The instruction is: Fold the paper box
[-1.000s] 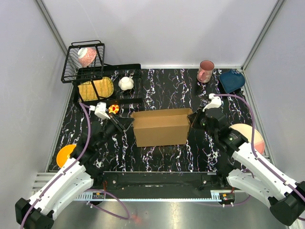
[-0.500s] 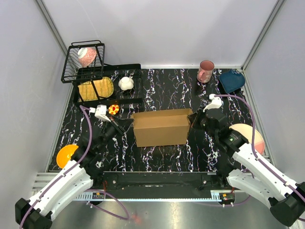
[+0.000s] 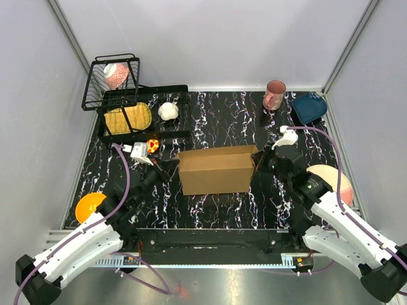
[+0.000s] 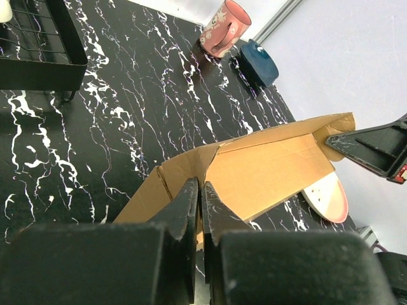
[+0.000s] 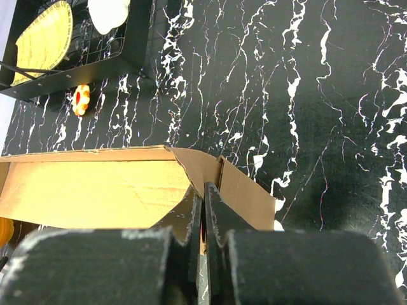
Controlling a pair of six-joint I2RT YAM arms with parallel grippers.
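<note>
Pale grey walls (image 3: 210,38) are standing around a black table (image 3: 222,121) with white streaks. Shiny metal posts (image 3: 68,32) are running up the corners. Soft light is shining evenly over everything.

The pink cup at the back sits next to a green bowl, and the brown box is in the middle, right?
Almost. The bowl beside the pink cup is dark blue, not green, as the top external view shows. The brown box is in the middle.

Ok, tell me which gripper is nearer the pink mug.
Right. The right gripper sits at the paper box's right end, just below the pink mug in the top view; the left gripper is at the box's left end.
</note>
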